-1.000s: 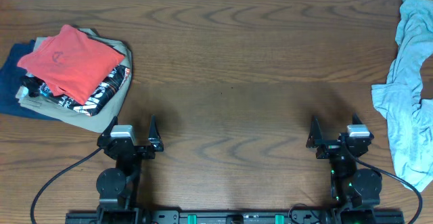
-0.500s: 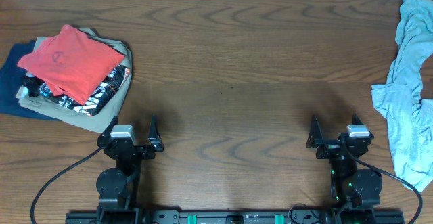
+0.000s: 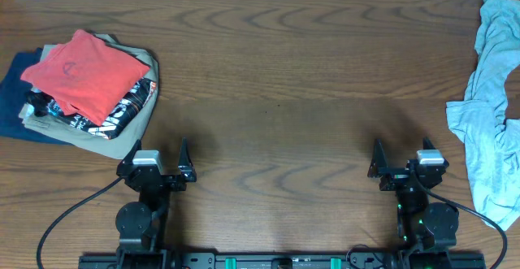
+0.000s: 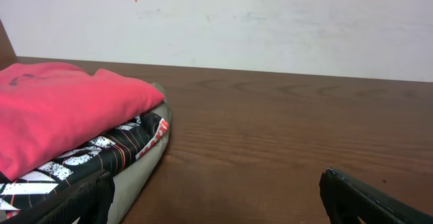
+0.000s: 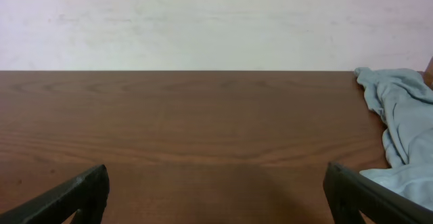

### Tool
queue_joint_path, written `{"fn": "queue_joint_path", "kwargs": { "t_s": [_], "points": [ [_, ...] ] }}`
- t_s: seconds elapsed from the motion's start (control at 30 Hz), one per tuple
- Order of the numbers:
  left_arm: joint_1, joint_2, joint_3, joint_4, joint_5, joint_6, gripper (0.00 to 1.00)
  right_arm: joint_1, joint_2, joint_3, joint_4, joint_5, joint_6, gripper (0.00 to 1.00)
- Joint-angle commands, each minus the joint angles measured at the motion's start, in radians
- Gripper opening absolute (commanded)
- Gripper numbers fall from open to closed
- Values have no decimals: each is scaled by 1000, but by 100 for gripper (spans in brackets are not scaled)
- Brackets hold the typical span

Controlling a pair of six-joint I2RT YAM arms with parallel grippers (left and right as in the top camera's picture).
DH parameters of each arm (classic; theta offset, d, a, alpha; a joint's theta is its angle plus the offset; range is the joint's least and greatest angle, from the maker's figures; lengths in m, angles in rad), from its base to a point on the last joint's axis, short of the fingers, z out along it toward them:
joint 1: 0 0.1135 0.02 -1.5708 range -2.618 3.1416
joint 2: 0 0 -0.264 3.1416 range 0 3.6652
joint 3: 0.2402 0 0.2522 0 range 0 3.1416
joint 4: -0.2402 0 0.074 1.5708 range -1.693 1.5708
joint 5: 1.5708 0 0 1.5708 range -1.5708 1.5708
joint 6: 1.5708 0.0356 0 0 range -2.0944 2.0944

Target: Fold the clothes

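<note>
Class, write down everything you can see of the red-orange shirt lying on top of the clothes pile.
The red-orange shirt is soft, matte, cotton-looking cloth, folded into a flat, roughly four-sided bundle set askew. A small dark logo shows on its top face; no sleeves or collar are visible. It lies topmost on the pile at the left of the table, resting on a black shirt with white print, above a tan garment and a navy garment. Nothing else touches it.
</note>
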Motion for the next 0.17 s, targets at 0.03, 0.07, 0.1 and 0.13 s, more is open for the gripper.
{"fn": "queue_joint_path", "kwargs": {
  "t_s": [0.03, 0.07, 0.1, 0.13],
  "points": [
    [5, -6, -9, -46, -6, 14, 98, -7, -7, -2, -4, -3, -14, 99],
    [5, -6, -9, -46, -6, 14, 98, -7, -7, -2, -4, -3, -14, 99],
    [5, -6, -9, -46, -6, 14, 98, -7, -7, -2, -4, -3, -14, 99],
    [5, -6, -9, -46, -6, 14, 98, -8, -7, -2, -4, -3, -14, 99]
  ]
}}
